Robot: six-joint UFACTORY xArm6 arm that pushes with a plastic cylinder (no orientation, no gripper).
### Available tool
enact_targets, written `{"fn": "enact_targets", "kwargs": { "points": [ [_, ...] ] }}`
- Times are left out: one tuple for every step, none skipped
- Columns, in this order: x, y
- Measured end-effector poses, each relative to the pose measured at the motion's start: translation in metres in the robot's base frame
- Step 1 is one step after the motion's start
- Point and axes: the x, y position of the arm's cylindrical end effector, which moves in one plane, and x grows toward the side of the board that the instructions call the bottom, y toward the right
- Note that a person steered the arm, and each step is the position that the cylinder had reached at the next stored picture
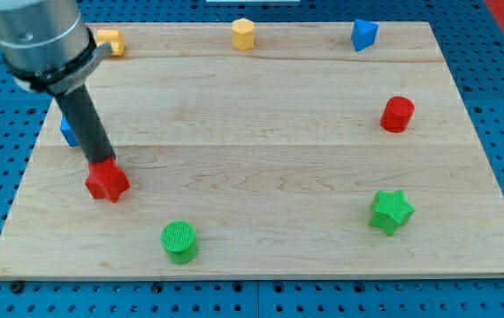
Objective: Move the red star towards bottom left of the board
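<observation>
The red star point(108, 183) lies on the wooden board point(261, 168) at the view's left, a little below the middle. My tip point(103, 162) rests against the star's top edge, with the dark rod rising up and to the left from it. A blue block point(68, 132) sits just behind the rod at the left edge, mostly hidden by it.
A green cylinder point(179, 242) stands below and right of the star. A green star point(390, 211) lies at the lower right, a red cylinder point(398, 114) at the right. Along the top are a yellow block point(110, 41), a yellow hexagon point(244, 34) and a blue block point(363, 34).
</observation>
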Motion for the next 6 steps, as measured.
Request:
{"fn": "enact_targets", "kwargs": {
  "points": [
    [-0.024,0.027],
    [-0.007,0.036],
    [0.035,-0.005],
    [0.04,-0.021],
    [0.028,-0.016],
    [0.031,0.026]
  ]
}}
